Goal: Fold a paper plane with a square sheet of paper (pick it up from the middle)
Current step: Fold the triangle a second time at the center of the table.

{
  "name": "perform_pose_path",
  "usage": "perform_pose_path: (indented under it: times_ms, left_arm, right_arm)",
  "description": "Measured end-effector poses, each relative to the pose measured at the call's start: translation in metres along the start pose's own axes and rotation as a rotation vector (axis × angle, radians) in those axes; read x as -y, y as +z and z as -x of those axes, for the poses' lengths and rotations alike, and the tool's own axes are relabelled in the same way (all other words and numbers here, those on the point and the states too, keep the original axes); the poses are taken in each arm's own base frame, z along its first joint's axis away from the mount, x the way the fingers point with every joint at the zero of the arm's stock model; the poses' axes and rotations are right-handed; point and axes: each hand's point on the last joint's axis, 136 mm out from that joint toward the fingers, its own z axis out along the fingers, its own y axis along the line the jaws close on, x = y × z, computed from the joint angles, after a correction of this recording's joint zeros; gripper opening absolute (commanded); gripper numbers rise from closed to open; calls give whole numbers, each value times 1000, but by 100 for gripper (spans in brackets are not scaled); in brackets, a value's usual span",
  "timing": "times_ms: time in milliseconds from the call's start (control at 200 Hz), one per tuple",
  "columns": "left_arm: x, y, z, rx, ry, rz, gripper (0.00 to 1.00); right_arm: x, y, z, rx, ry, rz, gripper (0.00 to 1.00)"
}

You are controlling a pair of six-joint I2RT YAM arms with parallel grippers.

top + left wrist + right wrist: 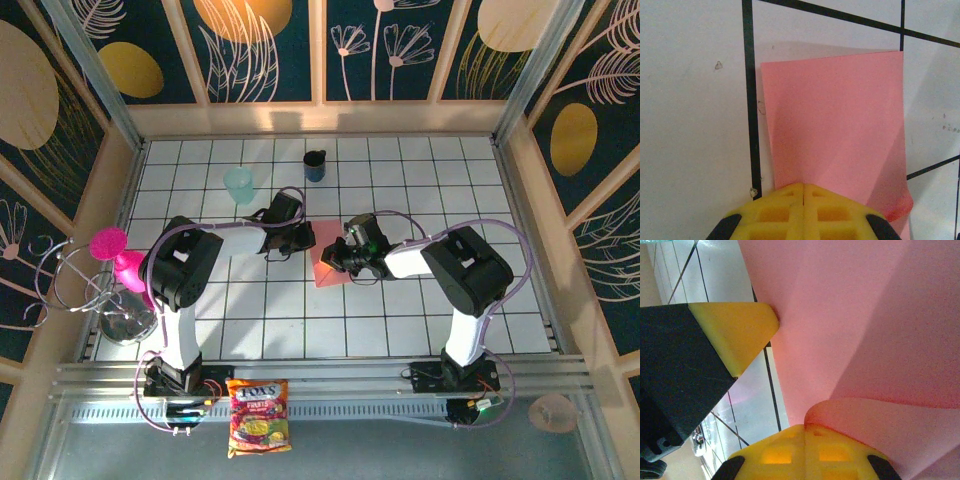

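White bench point(400, 320) holds the square sheet of paper point(835, 120); left pincer point(802, 187), pressed together, pins it, right pincer point(805, 428) pinches a curled flap; square edges before creasing

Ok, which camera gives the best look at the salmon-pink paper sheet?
Left wrist: the salmon-pink paper sheet lies mostly flat with three edges clear. Top external shows a small, partly hidden patch; right wrist, a cropped close-up of lifted paper.

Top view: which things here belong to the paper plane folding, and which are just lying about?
In the job: square sheet of paper, left gripper, right gripper.
Lying about: teal cup, dark mug, magenta goblet, snack bag.
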Motion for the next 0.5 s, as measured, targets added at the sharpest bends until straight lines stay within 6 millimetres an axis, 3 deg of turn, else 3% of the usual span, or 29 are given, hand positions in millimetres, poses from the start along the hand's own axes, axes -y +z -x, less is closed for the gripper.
perform_pose_path:
  times_ms: [501]
  left_arm:
    - [0,0,0,0,0,0,7]
  right_arm:
    - [-1,2,2,5,7,10,3]
